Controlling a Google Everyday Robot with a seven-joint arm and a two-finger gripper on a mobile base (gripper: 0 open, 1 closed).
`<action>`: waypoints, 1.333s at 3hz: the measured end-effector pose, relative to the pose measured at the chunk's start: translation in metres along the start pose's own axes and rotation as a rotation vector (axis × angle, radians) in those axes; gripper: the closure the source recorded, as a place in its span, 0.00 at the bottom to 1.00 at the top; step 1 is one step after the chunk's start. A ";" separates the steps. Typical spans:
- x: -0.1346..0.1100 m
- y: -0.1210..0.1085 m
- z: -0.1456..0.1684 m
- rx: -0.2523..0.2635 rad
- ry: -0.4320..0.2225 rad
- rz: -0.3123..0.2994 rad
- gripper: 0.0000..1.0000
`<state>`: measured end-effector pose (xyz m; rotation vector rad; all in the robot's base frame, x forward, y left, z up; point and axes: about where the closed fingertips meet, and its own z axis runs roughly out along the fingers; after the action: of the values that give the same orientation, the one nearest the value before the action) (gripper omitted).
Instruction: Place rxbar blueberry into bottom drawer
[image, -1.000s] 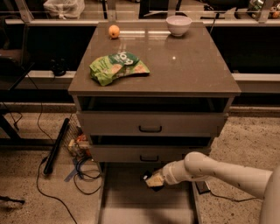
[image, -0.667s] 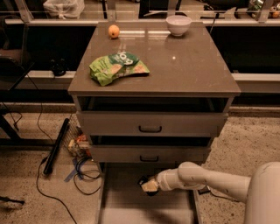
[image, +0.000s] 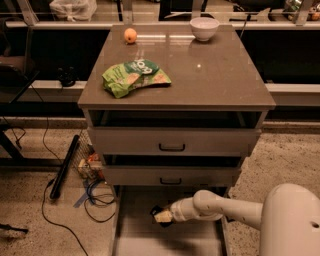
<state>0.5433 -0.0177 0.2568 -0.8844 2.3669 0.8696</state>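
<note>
The only writing on show is sitting on the green snack bag (image: 136, 77): bold white lettering across its upper face, too bent by the crumpled foil to be read. The rxbar blueberry (image: 156, 212) is showing as a small dark sliver, and none of its print is making itself out.

The white arm (image: 225, 209) is reaching in from the lower right. It is running low and nearly level, bending at a rounded joint beneath the middle drawer (image: 210, 176), with its forearm pointing left over the bottom drawer (image: 145, 241). That drawer is standing pulled out towards the camera, its plain floor lying bare in front of the arm.

The gripper (image: 161, 217) is hanging just above the back part of that floor, near the left wall, and it is letting go of the bar, whose dark wrapper is poking out at its tip. Whether the bar is touching the floor cannot be told.

Above, the top drawer (image: 130, 141) and the middle one are sitting slightly out — each carrying a black handle. On the cabinet top (image: 220, 75) an orange fruit (image: 130, 35) and a white bowl (image: 204, 27) are resting near the back edge, well apart from the bag. Cables (image: 95, 196) are trailing over the floor to the left.
</note>
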 end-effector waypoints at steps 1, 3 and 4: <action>0.007 0.002 0.025 -0.009 0.029 -0.005 0.30; 0.033 -0.004 0.057 -0.022 0.092 0.017 0.00; 0.040 -0.021 0.039 -0.025 0.057 0.052 0.00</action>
<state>0.5386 -0.0193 0.1968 -0.8718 2.4426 0.9075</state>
